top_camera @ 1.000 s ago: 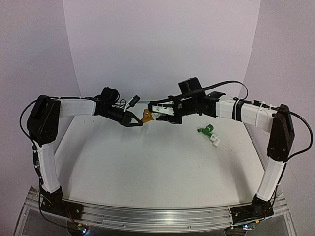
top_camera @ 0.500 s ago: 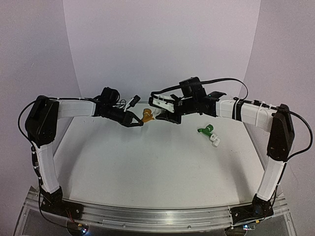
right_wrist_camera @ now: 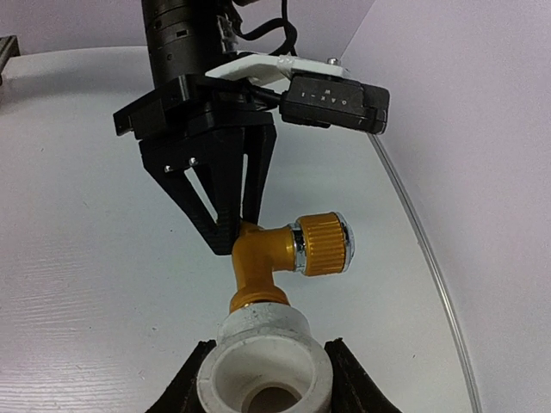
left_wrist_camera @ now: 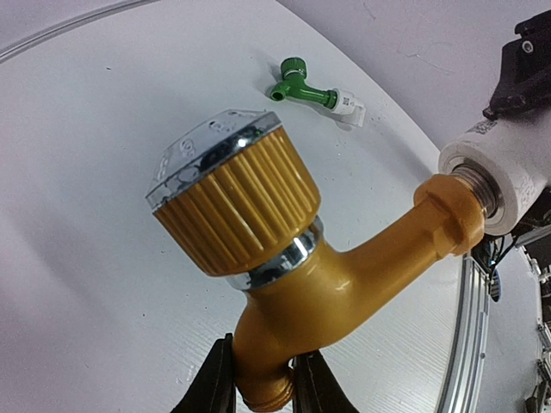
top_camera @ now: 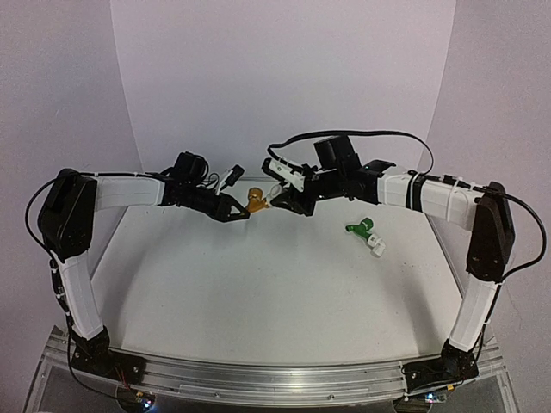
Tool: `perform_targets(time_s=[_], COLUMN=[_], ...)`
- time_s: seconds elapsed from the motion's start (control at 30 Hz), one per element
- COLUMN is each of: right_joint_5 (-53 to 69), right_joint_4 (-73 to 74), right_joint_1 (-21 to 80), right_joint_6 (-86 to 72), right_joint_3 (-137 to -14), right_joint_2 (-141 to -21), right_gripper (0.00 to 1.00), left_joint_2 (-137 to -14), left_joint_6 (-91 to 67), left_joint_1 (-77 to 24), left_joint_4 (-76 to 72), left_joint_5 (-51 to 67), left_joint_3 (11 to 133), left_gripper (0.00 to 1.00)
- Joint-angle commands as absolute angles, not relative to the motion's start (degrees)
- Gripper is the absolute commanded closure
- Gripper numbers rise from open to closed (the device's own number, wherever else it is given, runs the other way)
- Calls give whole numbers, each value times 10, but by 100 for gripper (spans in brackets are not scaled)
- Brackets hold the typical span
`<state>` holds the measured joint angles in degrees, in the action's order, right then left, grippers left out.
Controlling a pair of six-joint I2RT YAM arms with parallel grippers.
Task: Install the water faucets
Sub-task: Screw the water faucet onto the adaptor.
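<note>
Your L gripper (top_camera: 244,212) pinches the orange-yellow faucet (top_camera: 255,200) by its spout, above the table's (top_camera: 258,301) far edge, mid-width. Its threaded end enters a white fitting (right_wrist_camera: 265,357) clamped in your R gripper (top_camera: 281,202). 1 green faucet (top_camera: 362,227) lies near the far-right corner.

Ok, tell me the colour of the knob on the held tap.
The tap has an orange-yellow ribbed knob, clear on top; the left wrist view shows it best.
</note>
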<state>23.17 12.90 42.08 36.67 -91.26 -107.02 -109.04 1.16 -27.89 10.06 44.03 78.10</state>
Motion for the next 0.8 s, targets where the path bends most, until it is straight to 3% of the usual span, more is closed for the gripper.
perform_targets(time_s=[0.0, 0.77], right_joint_5=[244, 164], right_joint_4=[69, 54], right_joint_1=[448, 481], right_joint_6=[277, -52], right_joint_3=[-916, -960], right_joint_2=[-1100, -1129], right_gripper=[100, 100], left_joint_2=[-1029, -988], left_joint_6=[5, -31], left_joint_1=[-323, -351], left_joint_4=[-4, -73], left_joint_5=[466, 373], left_joint_3=[783, 742], left_gripper=[100, 100])
